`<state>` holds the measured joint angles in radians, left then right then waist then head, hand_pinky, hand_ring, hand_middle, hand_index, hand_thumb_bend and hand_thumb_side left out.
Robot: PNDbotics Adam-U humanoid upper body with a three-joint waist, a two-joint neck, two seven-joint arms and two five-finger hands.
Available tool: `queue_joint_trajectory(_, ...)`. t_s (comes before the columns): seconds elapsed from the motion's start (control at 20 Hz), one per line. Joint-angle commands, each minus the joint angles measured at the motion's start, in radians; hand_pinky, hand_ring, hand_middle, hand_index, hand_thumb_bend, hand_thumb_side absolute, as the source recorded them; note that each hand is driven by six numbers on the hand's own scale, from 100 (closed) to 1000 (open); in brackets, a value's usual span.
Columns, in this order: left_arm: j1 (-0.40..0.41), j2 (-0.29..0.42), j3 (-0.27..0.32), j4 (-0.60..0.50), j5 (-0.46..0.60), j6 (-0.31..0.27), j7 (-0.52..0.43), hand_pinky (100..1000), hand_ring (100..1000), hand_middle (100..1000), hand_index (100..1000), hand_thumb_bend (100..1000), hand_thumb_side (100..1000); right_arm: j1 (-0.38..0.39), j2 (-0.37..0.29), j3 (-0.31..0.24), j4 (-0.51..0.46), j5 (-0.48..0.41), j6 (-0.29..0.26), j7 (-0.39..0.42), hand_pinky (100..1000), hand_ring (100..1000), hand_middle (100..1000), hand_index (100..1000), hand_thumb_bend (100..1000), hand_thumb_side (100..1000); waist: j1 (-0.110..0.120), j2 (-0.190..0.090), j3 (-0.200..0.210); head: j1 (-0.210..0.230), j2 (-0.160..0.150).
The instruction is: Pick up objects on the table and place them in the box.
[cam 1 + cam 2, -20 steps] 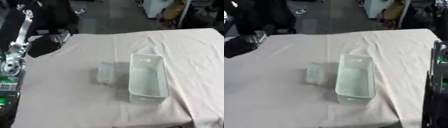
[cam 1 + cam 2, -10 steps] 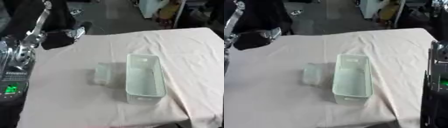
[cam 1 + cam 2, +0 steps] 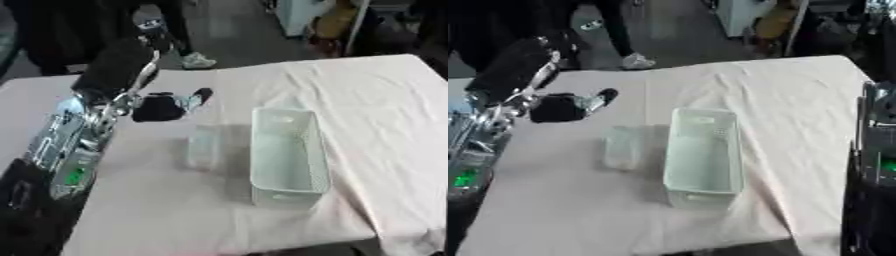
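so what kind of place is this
Probably a lab or workshop set up for robot trials: a cloth-covered table holding a white basket and a clear container, and bare floor with equipment crowded behind.

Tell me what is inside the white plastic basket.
The long white plastic basket shows only its own pale floor; nothing visible lies in it. The near inner corner is hidden by its wall. A clear container lies outside, on its left.
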<state>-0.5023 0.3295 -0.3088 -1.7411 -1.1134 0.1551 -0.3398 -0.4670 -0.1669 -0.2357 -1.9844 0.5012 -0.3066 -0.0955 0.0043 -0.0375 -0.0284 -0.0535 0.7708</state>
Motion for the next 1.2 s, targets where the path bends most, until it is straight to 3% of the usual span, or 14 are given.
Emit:
queue_joint_trajectory(0.05, -0.017, -0.005, -0.022, 0.018, -0.025, 0.000, -0.009, 721, 771, 798, 857, 542, 720, -0.012, -0.010, 0.005, -0.016, -0.004, 0.001, 0.004, 705, 799, 867, 889, 100, 713, 0.000, -0.008, -0.003, 0.010, -0.001)
queue_joint_trajectory(0.6, 0.002, -0.043, -0.043, 0.074, -0.086, 0.031, 0.001, 721, 768, 796, 854, 490, 727, -0.012, -0.010, 0.007, -0.016, -0.006, 0.000, 0.007, 704, 798, 867, 889, 100, 714, 0.002, -0.009, -0.004, 0.011, -0.001)
queue_joint_trajectory(1.2, 0.021, -0.149, -0.020, 0.212, -0.167, 0.077, 0.082, 706, 771, 821, 853, 446, 748, -0.011, -0.012, 0.008, -0.016, -0.004, -0.001, 0.006, 705, 799, 867, 889, 100, 709, 0.005, -0.014, -0.004, 0.005, -0.001)
